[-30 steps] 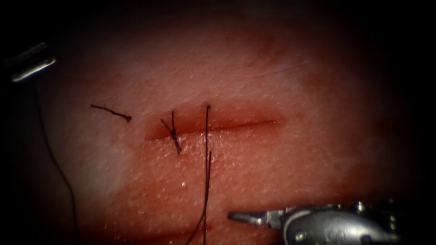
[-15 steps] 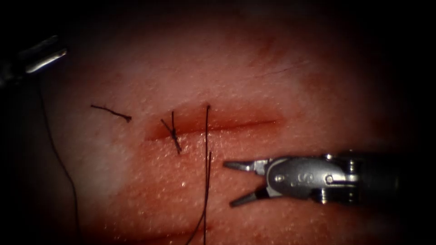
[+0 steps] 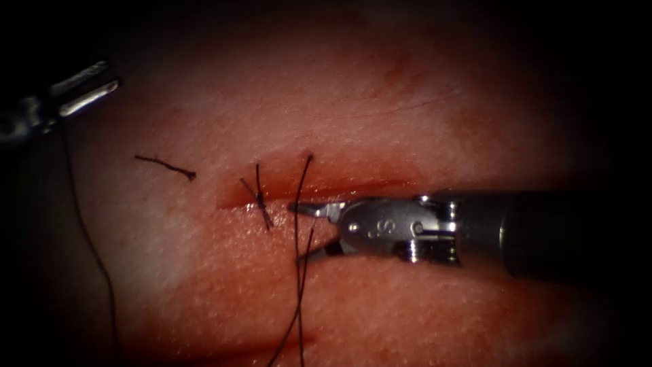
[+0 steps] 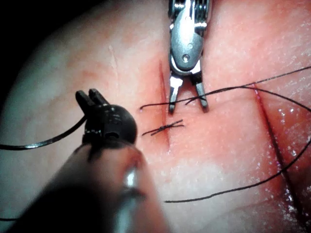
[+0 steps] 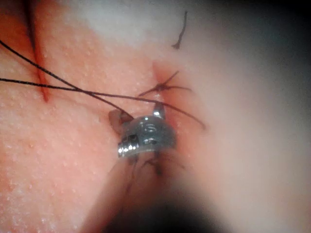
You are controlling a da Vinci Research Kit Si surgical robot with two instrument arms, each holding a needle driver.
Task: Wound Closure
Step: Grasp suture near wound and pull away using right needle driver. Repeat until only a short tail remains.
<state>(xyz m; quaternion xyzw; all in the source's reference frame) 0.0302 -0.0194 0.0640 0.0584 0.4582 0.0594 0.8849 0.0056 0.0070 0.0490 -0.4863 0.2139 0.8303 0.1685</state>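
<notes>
Right pincer is sitting spread astride the thread at the cut (holding nothing), beside the tied stitch. Left pincer, far left, is pinching the thread's long tail; needle unseen.

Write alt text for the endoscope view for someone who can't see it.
The right tool, jaws open, straddles two strands of thread just below the cut in the tissue. A knotted stitch crosses the cut's left end, and the left tool holds more thread at far left.
</notes>
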